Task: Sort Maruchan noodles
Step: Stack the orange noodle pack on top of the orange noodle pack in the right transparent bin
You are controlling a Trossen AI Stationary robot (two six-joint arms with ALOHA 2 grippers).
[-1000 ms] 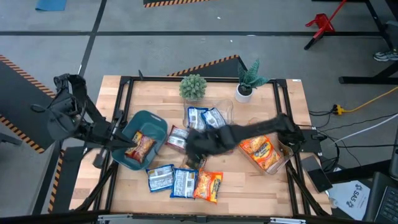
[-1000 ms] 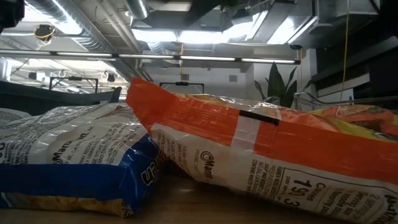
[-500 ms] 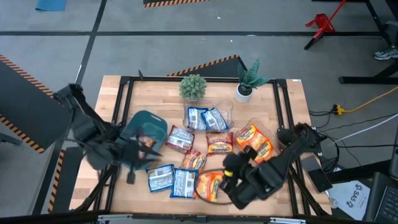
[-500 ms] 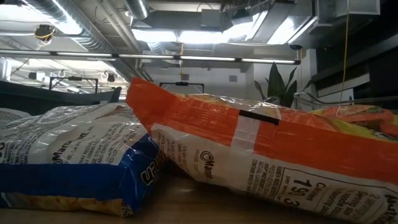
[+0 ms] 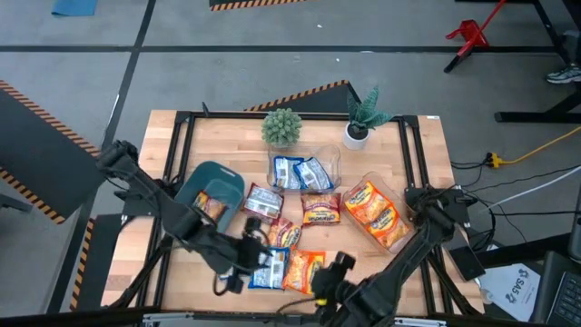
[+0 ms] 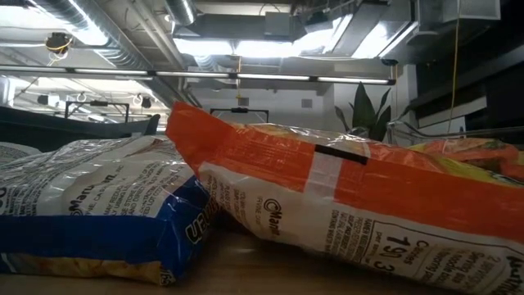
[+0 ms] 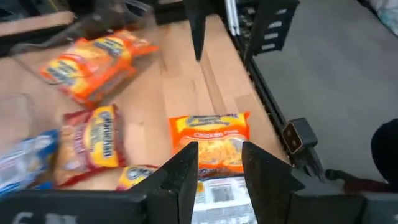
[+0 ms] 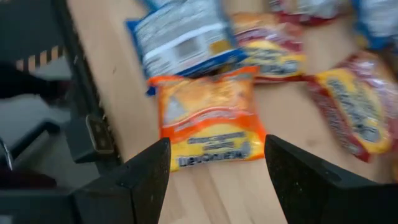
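My left fingers (image 7: 184, 175) are a little bit open and hold nothing. My right fingers (image 8: 147, 173) are partly open and hold nothing too. In the high view both sets of fingers hang low in the lower middle of the frame, near each other, one on each side of the same orange packet (image 5: 304, 270).

That is my first worry. I think the two arms could bump if both go for that packet at once. Only one should go down.

The orange packet lies just beside a blue packet (image 5: 269, 266), and in the low view their edges look like they touch or overlap. If the fingers close on both, two kinds could go into one place. The wrap is shiny plastic, so I guess it could slip out of a weak pinch.

The packet also lies near the front edge of the worktop (image 5: 227, 136). A push from the side could slide it off.

Farther out, the red-brown packets (image 5: 320, 209) lie loose in the middle of the frame. More blue ones sit in a clear tub (image 5: 332, 156) above them, and orange ones fill another clear tub (image 5: 406, 238) at the right. The teal bin (image 5: 218, 173) at the left holds one more packet. An arm that swings wide could knock a tub.
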